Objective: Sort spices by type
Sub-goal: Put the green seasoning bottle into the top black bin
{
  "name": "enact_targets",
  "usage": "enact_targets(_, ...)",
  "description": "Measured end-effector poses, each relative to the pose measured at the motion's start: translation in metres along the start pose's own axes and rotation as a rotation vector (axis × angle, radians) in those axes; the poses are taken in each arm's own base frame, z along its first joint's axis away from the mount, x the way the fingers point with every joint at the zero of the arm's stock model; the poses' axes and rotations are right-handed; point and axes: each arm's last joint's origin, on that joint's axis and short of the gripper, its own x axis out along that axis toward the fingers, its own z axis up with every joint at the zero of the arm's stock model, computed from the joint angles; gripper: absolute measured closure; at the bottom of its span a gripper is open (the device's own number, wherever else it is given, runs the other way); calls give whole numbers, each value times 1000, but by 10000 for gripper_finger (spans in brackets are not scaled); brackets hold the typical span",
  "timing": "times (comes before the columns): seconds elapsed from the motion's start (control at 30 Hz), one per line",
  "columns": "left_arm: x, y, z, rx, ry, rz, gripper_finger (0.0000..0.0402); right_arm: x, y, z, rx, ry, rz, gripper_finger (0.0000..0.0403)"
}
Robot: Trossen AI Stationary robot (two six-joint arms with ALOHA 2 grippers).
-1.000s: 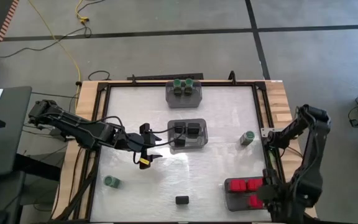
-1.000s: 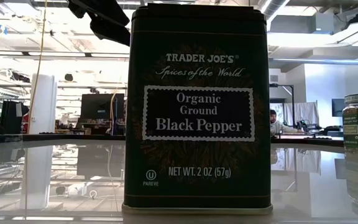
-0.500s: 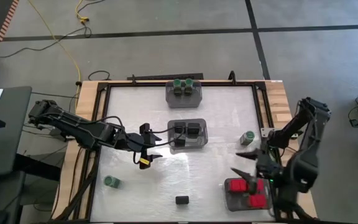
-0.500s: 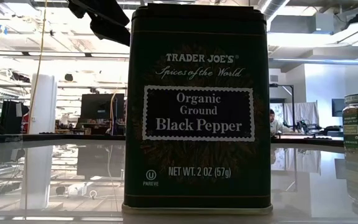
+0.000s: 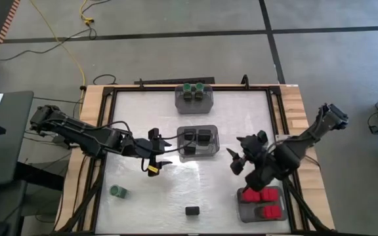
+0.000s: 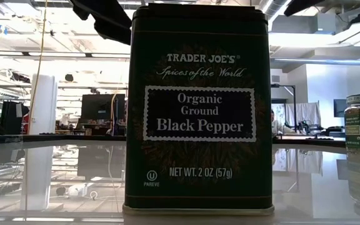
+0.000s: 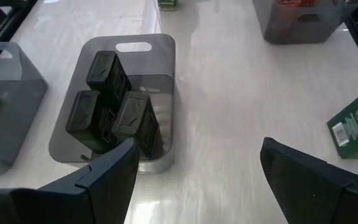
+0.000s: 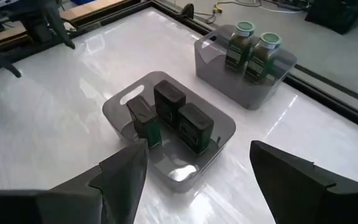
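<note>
Left gripper (image 5: 156, 156) jaws apart, empty, at 9 o'clock of the translucent grey centre bin (image 5: 213, 148) holding three black rectangular pepper tins (image 7: 112, 116). Right gripper (image 5: 238, 160) jaws apart, empty, at 3 o'clock of that bin. Loose black tin (image 5: 191, 210) at table's 6 o'clock; green-capped jar (image 5: 117, 191) standing at 8 o'clock.

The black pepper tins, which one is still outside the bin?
The lone black pepper tin at the table's near edge; the other three stand inside the middle grey bin.
</note>
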Motion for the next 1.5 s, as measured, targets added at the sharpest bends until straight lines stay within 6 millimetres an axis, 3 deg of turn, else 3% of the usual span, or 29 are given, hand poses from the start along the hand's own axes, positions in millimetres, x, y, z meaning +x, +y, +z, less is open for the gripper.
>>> enact_targets(0.17, 1, 3, 0, -4, 0, 10, 79, 18, 0, 2, 5, -16, -11, 91)
enact_targets(0.33, 2, 6, 1, 18, 4, 22, 79, 45, 1, -15, 55, 2, 53, 91)
enact_targets(0.6, 4, 14, -2, 59, 41, 49, 79, 88, 5, -26, 49, -41, 489, 91)
enact_targets(0.77, 4, 18, -4, 60, 69, 64, 79, 101, -6, -16, 34, -138, 507, 91)
enact_targets(1.13, 4, 18, -6, 56, 84, 66, 57, 90, -16, -20, -37, -76, 492, 91)
enact_targets(1.3, 4, 18, -6, 51, 82, 66, 56, 72, -28, -20, -66, -50, 505, 91)
enact_targets(1.5, 4, 18, -5, -106, 69, 70, 56, 48, -52, -20, -124, -15, 512, 92)
